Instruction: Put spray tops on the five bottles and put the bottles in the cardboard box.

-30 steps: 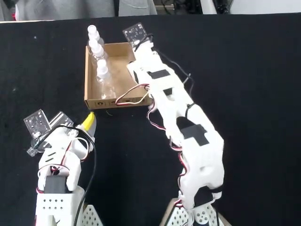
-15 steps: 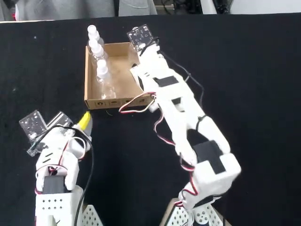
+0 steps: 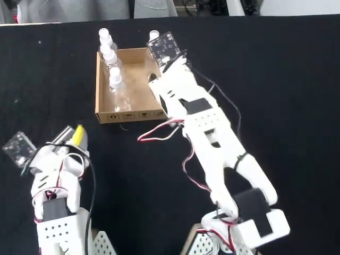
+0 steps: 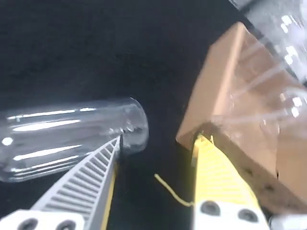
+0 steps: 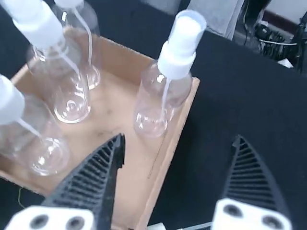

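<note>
High view, left to right: left end effector point(image 3: 73, 136) sits low over the bench point(image 3: 287, 79), near the front-left corner of the cardboard box point(image 3: 133, 115). Three capped bottles point(image 3: 109, 54) stand in a row along the box's left wall. Fourth bottle point(image 3: 154, 36) is by the far right corner, with the right arm stretched over the box.

Left wrist view adds the fifth bottle point(image 4: 72, 136), lying on its side on the bench outside the box. Left jaws are part open and hold nothing; one fingertip is touching or just beside the bottle's rounded end. Its neck end is out of frame, so I can't tell if a spray top is on.

Right wrist view: right end effector point(image 5: 176, 143) is wide and empty above the fourth bottle, which stands upright inside with its top on.

My read: four of five are boxed and the fifth is the open step. Next move needs the left jaws to straddle the lying bottle, then a top check, then boxing.
</note>
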`<control>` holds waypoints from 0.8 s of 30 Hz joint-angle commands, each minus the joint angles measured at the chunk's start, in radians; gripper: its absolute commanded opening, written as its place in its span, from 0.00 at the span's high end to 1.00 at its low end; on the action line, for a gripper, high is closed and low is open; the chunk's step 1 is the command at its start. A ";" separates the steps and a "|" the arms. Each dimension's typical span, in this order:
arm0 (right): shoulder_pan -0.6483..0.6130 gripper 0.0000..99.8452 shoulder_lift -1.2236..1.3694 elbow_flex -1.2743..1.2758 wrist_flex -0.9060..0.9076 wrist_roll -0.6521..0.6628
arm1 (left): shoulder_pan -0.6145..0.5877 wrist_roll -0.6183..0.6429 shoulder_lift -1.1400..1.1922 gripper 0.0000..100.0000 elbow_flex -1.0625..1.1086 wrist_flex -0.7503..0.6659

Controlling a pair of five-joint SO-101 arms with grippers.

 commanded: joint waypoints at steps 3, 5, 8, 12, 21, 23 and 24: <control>-0.028 0.71 -0.093 -0.007 0.028 -0.006 | -0.085 0.021 -0.012 0.78 -0.087 -0.021; -0.031 0.71 -0.093 -0.010 0.046 -0.006 | -0.136 0.021 -0.012 0.78 -0.102 -0.021; -0.048 0.71 -0.097 -0.010 0.054 -0.006 | -0.213 0.023 -0.012 0.78 -0.113 -0.031; -0.051 0.71 -0.093 -0.010 0.054 -0.006 | -0.248 0.023 -0.012 0.78 -0.124 -0.029; -0.051 0.71 -0.093 -0.010 0.055 -0.006 | -0.283 -0.230 -0.012 0.77 -0.127 -0.026; -0.051 0.71 -0.093 -0.010 0.055 -0.006 | -0.286 -0.272 -0.012 0.77 -0.127 -0.028; -0.051 0.71 -0.093 -0.010 0.055 -0.006 | -0.286 -0.275 -0.012 0.77 -0.128 -0.029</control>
